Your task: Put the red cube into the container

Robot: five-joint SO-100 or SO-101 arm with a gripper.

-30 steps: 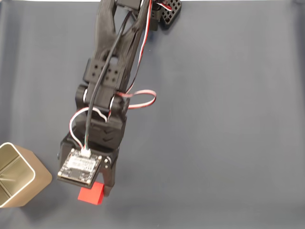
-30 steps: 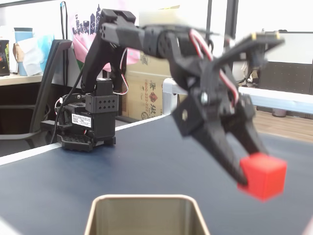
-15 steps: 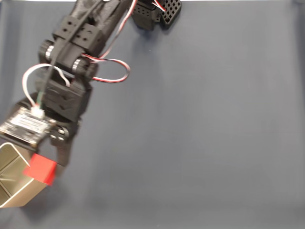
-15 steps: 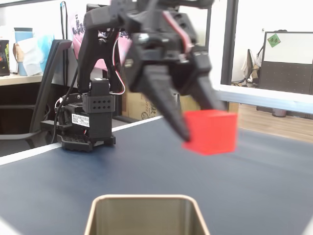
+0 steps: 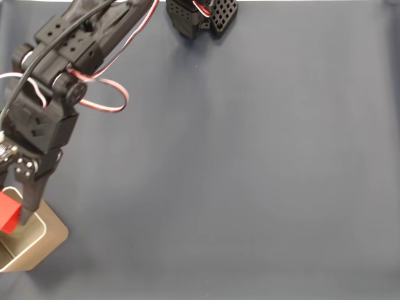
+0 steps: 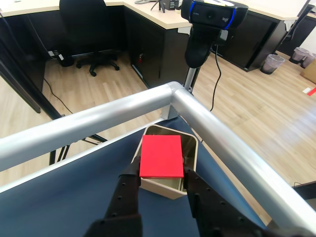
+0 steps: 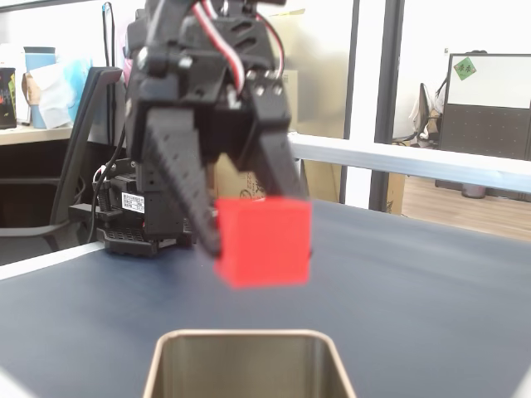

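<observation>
Dark blue cloth covers the table (image 5: pixel 262 162), with wood flooring, black desks and an office chair (image 6: pixel 86 29) beyond its silver metal rail (image 6: pixel 217 133) in the wrist view. At the lower left corner of a fixed view from above sits the square gold-beige metal tin with rounded corners, the container (image 5: pixel 37 247), partly cut off by the picture's edge. The black two-finger gripper (image 6: pixel 160 175) is clamped on the small bright red cube (image 6: pixel 161 156), 1 finger (image 6: pixel 126 190) pressing each side face, and the wrist view has the cube lined up over the container (image 6: pixel 190 148) so that it hides most of the shiny inside. From a low fixed view the red cube (image 7: pixel 263 241) hangs in the air above the pale rim of the container (image 7: pixel 245 338), clearly apart from it (how far back from the opening it sits cannot be told from this angle). The gripper (image 7: pixel 249 224) points downward there, and the arm's black base (image 7: pixel 149 224) stands at the far edge of the table. From above, the cube (image 5: pixel 9 212) overlaps the tin's upper left part, beside the dark finger (image 5: pixel 30 200). A webcam (image 6: pixel 210 27) on a stand faces the table.
</observation>
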